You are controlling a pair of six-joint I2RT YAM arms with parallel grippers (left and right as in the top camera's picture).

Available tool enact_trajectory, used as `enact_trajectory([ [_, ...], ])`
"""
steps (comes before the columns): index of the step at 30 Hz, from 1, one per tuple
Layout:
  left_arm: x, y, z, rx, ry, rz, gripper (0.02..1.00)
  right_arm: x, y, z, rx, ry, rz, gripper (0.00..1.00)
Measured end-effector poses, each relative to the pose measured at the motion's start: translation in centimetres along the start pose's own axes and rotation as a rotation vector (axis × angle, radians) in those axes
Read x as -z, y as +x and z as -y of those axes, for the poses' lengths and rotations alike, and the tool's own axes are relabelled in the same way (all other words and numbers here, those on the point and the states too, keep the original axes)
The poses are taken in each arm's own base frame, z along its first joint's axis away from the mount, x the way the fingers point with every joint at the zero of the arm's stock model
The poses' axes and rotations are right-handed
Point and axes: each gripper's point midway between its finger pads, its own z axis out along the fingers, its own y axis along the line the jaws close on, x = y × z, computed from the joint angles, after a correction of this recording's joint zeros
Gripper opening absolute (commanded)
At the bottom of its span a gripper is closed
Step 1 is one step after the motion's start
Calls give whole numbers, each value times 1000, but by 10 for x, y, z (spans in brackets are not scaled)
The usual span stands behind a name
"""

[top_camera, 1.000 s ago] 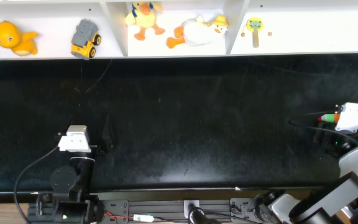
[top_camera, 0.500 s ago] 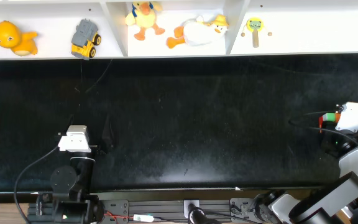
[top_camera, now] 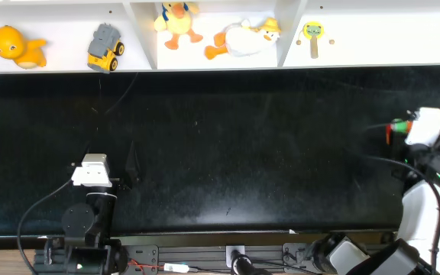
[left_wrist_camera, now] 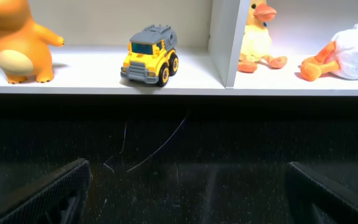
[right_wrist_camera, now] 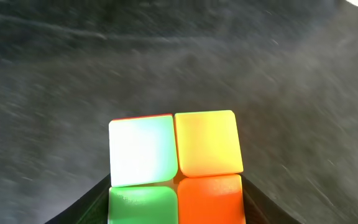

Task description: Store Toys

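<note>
Left gripper [left_wrist_camera: 188, 190] over the black table top [top_camera: 243, 153], fingers spread wide, nothing between them. It faces a white shelf [top_camera: 59, 57] holding a yellow-and-grey plastic toy truck [left_wrist_camera: 150, 55]. Right gripper [right_wrist_camera: 176, 208] near the table's right edge, clamped on a small multicoloured square-tiled puzzle cube [right_wrist_camera: 176, 163].

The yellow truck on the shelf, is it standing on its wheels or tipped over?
Standing on its wheels. The left wrist view shows the truck upright on the white shelf, wheels down and grey top up.
</note>
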Motion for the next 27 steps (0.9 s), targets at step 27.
enact_trajectory([
  [27,0,0,0,0,0,0,998,-61,-170,-5,-115,-65,87,492],
])
